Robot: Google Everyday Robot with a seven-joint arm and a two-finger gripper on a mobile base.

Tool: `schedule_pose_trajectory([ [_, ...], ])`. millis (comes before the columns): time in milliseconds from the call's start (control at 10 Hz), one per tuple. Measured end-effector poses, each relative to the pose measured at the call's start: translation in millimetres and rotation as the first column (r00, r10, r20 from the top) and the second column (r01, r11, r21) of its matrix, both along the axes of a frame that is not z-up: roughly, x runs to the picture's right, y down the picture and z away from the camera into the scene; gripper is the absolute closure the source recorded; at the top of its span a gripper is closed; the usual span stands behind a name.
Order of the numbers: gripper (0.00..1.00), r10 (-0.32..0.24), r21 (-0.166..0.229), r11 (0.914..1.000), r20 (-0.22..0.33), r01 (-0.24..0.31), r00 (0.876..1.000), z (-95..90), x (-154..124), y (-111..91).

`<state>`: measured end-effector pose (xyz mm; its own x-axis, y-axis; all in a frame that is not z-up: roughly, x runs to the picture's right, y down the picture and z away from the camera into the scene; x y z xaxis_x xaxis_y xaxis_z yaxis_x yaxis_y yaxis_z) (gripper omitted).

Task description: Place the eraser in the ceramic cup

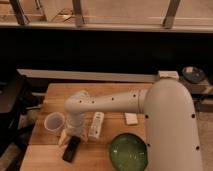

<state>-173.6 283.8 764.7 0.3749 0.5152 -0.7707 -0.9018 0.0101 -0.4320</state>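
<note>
While my gripper (71, 137) hangs with jaws wide open just over the eraser (70, 150) on the worktop (44, 159), I see the cup (53, 121) close beside.

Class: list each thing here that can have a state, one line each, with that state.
ceramic cup: upright, looks empty
eraser: lying flat, outside the cup
gripper: open, low above the eraser
green bowl: upright, empty
white tube: lying on its side
</note>
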Motion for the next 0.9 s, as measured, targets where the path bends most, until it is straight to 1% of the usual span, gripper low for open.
schedule_pose_trajectory([
  [100, 0.22, 0.003, -0.012, 0.9999, -0.004, -0.003, 1.0, 2.6, -3.1, 1.9],
  [200, 0.31, -0.001, -0.026, 0.9997, 0.002, 0.001, 1.0, 4.4, -8.7, 5.2],
  [300, 0.42, -0.003, -0.031, 0.9995, 0.011, 0.003, 1.0, 6.5, -12.6, 7.3],
  [500, 0.62, 0.0, -0.032, 0.9995, 0.018, 0.0, 1.0, 9.3, -14.7, 7.0],
  [700, 0.82, 0.015, -0.018, 0.9997, 0.021, -0.014, 1.0, 9.8, -10.8, 0.5],
  [800, 0.9, 0.025, -0.009, 0.9997, 0.03, -0.024, 0.999, 7.1, -10.0, -3.9],
  [900, 0.98, 0.041, 0.014, 0.9991, 0.045, -0.041, 0.998, 2.8, -8.0, -13.6],
])
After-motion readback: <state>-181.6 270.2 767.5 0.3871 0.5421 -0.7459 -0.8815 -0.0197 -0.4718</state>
